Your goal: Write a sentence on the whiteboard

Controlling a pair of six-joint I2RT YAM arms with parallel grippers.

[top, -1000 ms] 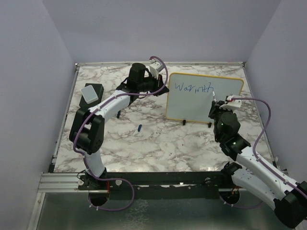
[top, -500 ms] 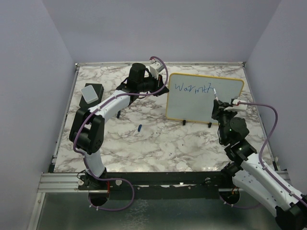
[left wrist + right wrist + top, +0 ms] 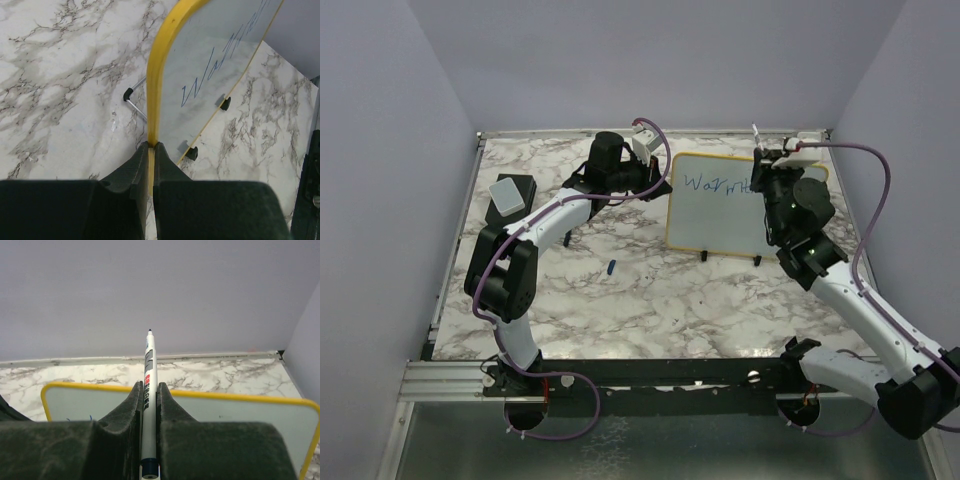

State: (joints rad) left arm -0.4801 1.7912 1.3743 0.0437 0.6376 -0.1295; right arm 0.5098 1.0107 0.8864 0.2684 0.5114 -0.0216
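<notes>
Plain lavender-grey walls (image 3: 380, 150) on three sides. White marble-pattern tabletop (image 3: 650, 300), grey veining. Aluminium rail (image 3: 440, 380) along near edge. Even light.

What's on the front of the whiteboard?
There is blue writing on the whiteboard, starting "Warm". The right arm, its jaws shut on a marker, covers the end of that word from above, so the rest cannot be read. Lower down the board looks blank.

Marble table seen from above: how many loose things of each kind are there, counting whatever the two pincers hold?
White rectangular whiteboard with yellow frame: 1
White marker pen with dark tip: 1
Black eraser block with grey top: 1
Small dark-blue piece, perhaps a pen cap: 1
Small dark stick beside the left arm: 1
Total: 5
</notes>
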